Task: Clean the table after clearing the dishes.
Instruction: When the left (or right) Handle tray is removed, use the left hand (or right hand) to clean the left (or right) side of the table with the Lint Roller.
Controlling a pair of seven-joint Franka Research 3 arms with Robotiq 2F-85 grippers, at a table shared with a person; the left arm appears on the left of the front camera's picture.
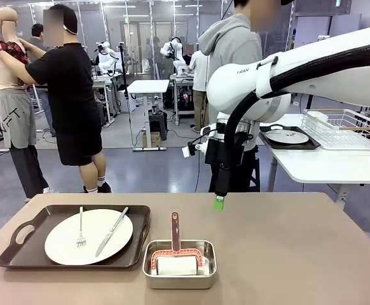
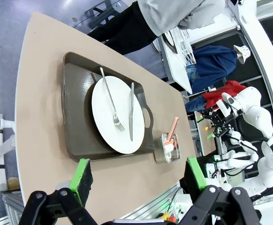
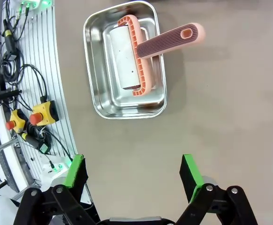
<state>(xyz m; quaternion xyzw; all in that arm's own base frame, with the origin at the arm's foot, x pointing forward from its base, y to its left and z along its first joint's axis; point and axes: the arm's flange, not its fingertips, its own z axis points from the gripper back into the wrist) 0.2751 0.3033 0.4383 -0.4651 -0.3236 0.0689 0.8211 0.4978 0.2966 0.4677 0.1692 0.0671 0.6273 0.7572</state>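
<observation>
Our left fingers [image 2: 82, 174] and right fingers [image 3: 76, 171] both stand wide apart and hold nothing. The left look down on the dark tray [image 2: 73, 117] at the worktop's [image 1: 287, 254] near left corner, and the right hang above the worktop beside the steel pan [image 3: 93, 70] midway along the near edge. The white plate [image 2: 101, 117], fork [image 2: 111, 101] and knife [image 2: 131, 112] loose on it, is not yet cleared. We judge a tilted lift would send the cutlery sliding, and tugging the cleaning roller [image 3: 125, 61] by its slanted handle could drag the pan.
</observation>
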